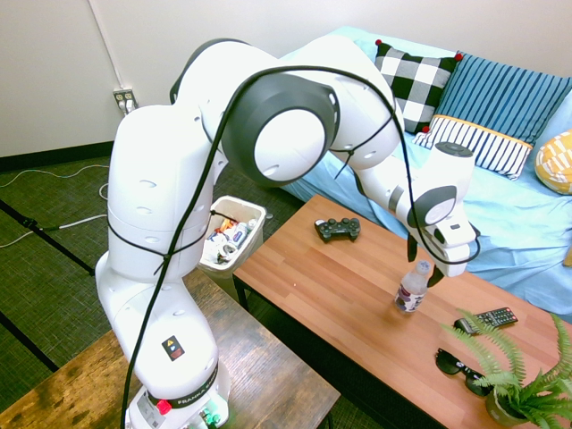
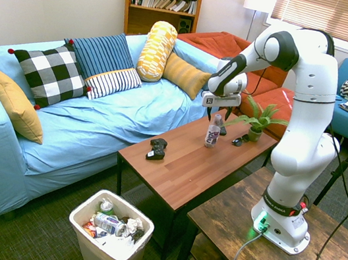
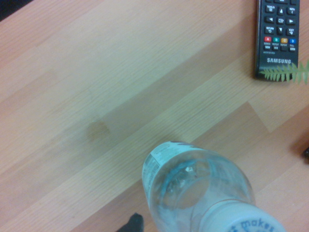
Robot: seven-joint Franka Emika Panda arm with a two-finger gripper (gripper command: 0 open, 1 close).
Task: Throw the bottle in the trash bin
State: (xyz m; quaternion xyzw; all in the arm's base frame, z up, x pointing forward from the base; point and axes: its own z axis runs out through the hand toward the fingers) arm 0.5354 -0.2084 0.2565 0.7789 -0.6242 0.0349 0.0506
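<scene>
White arm bends over, fingers (image 1: 425,261) spread, pointing straight down just above the upright bottle (image 1: 412,287).

The arm (image 1: 268,125) reached out over the table (image 1: 349,286), wrist bent so the gripper (image 1: 427,265) pointed straight down, jaws spread wide apart.

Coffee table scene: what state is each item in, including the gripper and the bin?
Small clear plastic bottle: upright on the table, white cap on, not gripped.
Two-finger gripper: open, pointing down, just above the bottle.
Small white plastic trash bin: on the floor, open-topped, holding mixed rubbish.
Black game controller: lying on the table.
Black remote control: lying flat, buttons up.
</scene>
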